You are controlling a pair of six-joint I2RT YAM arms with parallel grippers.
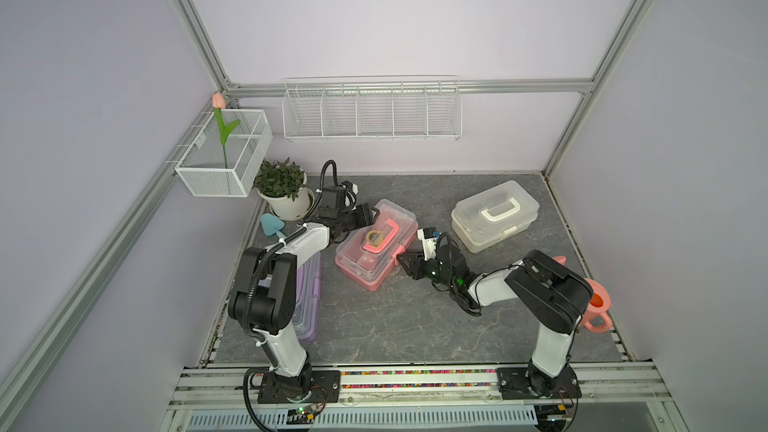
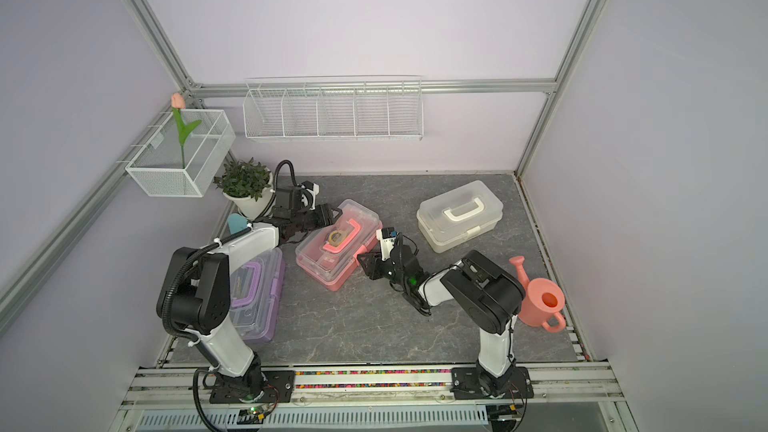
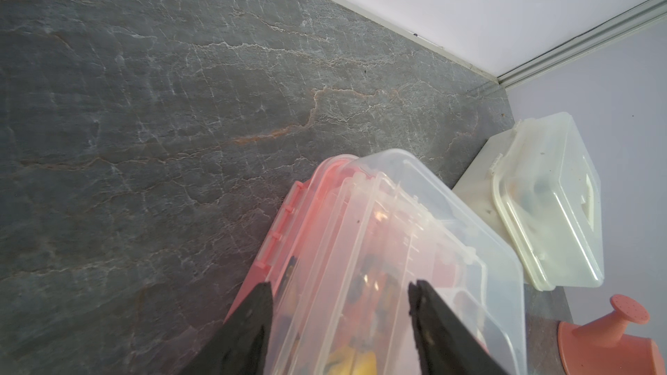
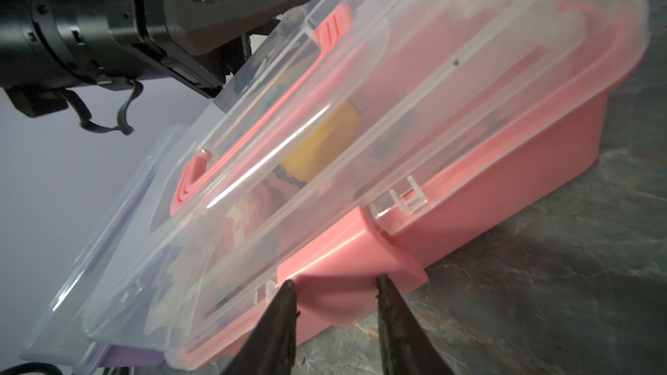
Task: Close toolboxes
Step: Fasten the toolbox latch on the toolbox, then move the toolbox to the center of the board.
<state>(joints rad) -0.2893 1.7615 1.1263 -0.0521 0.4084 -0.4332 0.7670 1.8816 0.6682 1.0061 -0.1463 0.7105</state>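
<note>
Closing pink toolbox (image 1: 376, 245): probably light, stiff, slick plastic. Left gripper (image 3: 339, 284) is straddling the lid (image 3: 415, 218), jaws apart. Right gripper (image 4: 335, 281) is nosing the latch (image 4: 343, 247), jaws apart; press there.

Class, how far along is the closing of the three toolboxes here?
Done: the white box looks shut. In hand: the pink box has its lid down, but its latch sticks out; the right claw is at it, the left claw over the far end. To do: the purple box, state unclear.
</note>
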